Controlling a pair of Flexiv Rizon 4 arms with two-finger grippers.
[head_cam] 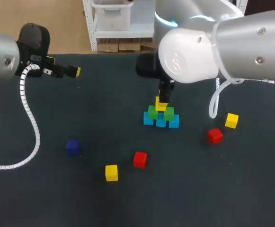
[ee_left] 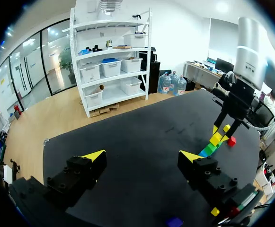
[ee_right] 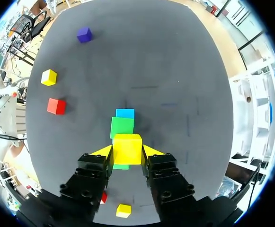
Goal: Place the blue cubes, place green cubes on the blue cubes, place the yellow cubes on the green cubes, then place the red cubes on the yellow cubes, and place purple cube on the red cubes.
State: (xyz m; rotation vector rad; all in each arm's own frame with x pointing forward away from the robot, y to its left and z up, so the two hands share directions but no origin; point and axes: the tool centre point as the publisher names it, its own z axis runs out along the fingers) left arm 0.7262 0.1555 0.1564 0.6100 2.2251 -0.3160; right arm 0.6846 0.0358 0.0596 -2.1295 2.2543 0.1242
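Right wrist view shows the right gripper (ee_right: 127, 151) grasping a yellow cube (ee_right: 127, 147) over the green cubes (ee_right: 122, 127) beneath its fingers, so it need only open to release it.

The wide table (head_cam: 213, 198) has a matte black, evenly lit top.

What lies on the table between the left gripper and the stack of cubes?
Nothing: the table between the left gripper and the stack is bare, as the left wrist view shows. The head view agrees.
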